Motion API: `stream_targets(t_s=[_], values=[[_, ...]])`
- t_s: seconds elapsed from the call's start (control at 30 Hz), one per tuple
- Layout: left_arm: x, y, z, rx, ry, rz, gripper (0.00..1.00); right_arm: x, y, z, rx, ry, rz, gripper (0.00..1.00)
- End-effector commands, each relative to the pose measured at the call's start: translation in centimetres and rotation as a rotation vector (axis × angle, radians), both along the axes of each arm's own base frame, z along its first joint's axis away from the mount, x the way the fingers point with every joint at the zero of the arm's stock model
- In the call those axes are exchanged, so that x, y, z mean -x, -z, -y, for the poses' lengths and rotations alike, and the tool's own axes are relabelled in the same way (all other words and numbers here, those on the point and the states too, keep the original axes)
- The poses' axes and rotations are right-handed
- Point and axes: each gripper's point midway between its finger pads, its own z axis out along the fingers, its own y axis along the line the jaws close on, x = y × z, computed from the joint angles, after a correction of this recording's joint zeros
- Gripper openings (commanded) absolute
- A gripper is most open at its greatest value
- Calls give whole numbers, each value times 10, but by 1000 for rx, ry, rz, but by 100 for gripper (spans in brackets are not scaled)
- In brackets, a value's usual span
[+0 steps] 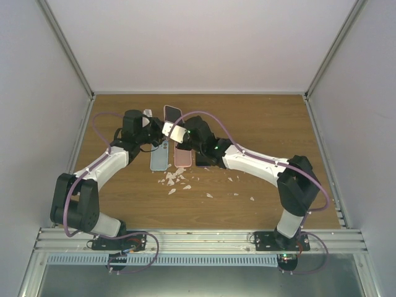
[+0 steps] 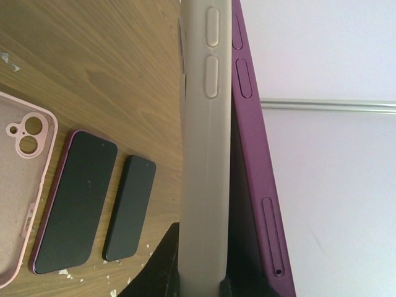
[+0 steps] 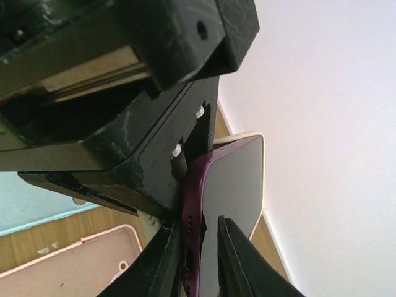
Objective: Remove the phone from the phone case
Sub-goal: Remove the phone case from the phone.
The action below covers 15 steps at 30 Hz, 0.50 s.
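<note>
1. The phone (image 2: 253, 185), purple-edged, is held in the air above the middle of the table (image 1: 266, 124), between the two arms. It sits partway out of the cream phone case (image 2: 207, 154). The two lie close at one end and stand apart at the other.
2. The left gripper (image 2: 207, 278) is clamped tight on the end of the phone case. The right gripper (image 3: 201, 260) appears to pinch the phone's port end, with a finger on each flat face.
3. The phone is likely rigid and dense for its size, and its glass is slick and breakable. The case looks soft and rubbery, so its lip should flex off the corners.
4. I judge the best hold to be across the phone's flat faces near the freed end. The case is best held by its wall, so the lip can bend away.
5. A slipped pinch could drop the phone onto the wood.
6. Below lie a pink case (image 2: 18, 185), a light blue case (image 1: 159, 158), a purple-rimmed phone (image 2: 77, 201), a small black phone (image 2: 130, 207) and white flakes (image 1: 173, 180).
</note>
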Motion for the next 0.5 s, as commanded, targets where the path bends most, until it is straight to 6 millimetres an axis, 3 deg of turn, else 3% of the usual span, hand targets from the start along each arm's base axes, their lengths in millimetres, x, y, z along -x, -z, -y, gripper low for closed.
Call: stream_targets(t_s=[0.0,0.47], values=[[45,-40,51,92,307,116,0,-67,-7,69,53,296,170,18],[59,-43,70,101,384,137,0,-96,13,79,94,341,167,17]])
